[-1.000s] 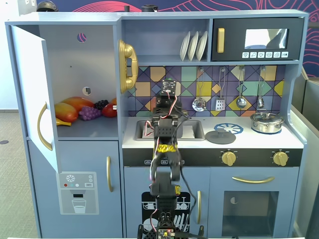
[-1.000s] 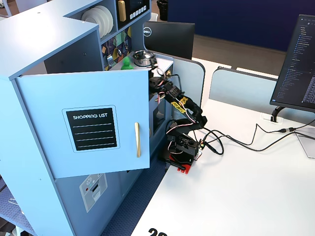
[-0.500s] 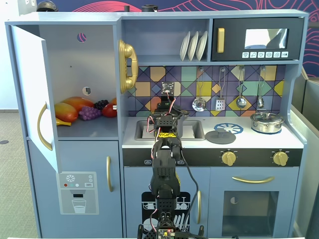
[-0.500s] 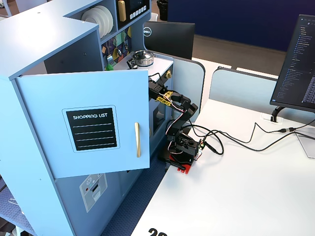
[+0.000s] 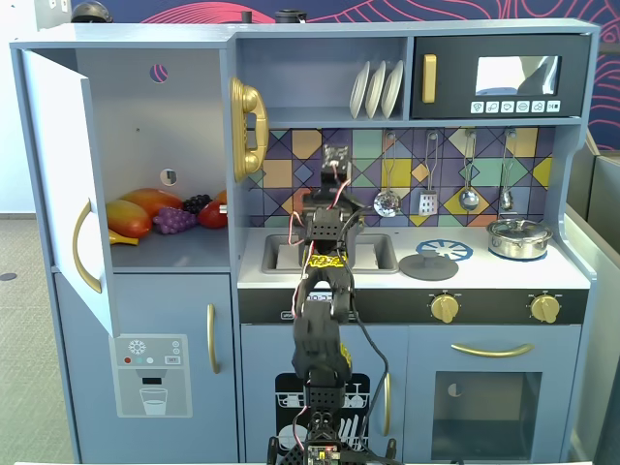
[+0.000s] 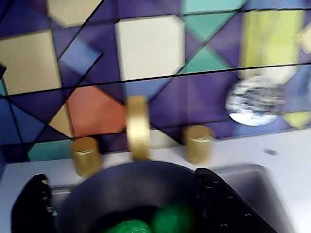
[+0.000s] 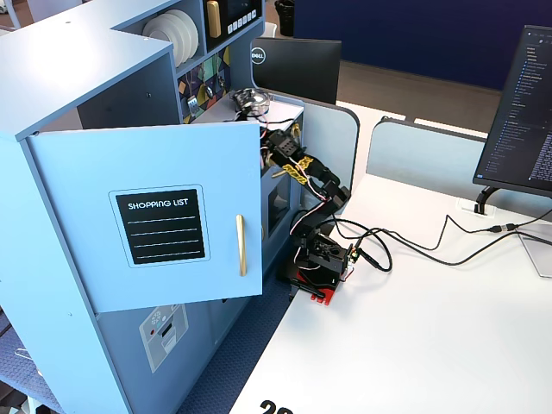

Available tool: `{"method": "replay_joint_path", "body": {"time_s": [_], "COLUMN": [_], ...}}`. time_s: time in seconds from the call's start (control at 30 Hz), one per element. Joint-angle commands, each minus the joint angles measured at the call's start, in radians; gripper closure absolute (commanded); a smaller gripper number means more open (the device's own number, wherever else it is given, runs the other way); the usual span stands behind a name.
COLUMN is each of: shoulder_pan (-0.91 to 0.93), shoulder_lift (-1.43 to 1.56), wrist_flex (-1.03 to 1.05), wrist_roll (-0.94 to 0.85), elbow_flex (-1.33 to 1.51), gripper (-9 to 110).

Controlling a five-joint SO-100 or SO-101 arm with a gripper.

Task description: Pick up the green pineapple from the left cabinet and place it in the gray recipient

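In the wrist view the green pineapple (image 6: 165, 221) lies inside the gray recipient (image 6: 126, 170), a dark pot that stands in the sink. My gripper (image 6: 121, 189) is open, with one black finger on each side of the pot, and nothing is in it. The view is blurred. In a fixed view the gripper (image 5: 325, 250) hangs over the sink and the arm hides the pot. The left cabinet (image 5: 155, 145) stands open at the left, with no pineapple showing in it.
Orange-red mangoes (image 5: 131, 218) and purple grapes (image 5: 174, 220) lie in the cabinet. Gold taps (image 6: 138, 126) rise behind the sink. A flat gray lid (image 5: 428, 266) and a silver pot (image 5: 518, 238) sit on the counter. The cabinet door (image 7: 155, 224) stands wide open.
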Motion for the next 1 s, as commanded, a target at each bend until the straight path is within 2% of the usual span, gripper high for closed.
{"method": "replay_joint_path", "body": {"time_s": [0.0, 0.13, 0.23, 0.3, 0.37, 0.53, 0.63, 0.8, 0.97], "shoulder_pan": [0.003, -0.018, -0.021, -0.044, -0.077, -0.115, -0.127, -0.12, -0.11], "shoulder_lift": [0.279, 0.54, 0.612, 0.618, 0.627, 0.68, 0.678, 0.713, 0.805], "wrist_flex": [0.302, 0.489, 0.684, 0.765, 0.732, 0.465, 0.385, 0.423, 0.581], "wrist_roll": [0.002, -0.018, -0.094, -0.118, -0.081, -0.043, -0.015, -0.003, 0.026], "elbow_flex": [-0.112, 0.084, 0.227, 0.333, 0.483, 0.93, 1.112, 1.295, 1.379], "gripper": [77, 85, 98, 101, 101, 101, 101, 101, 101]}}
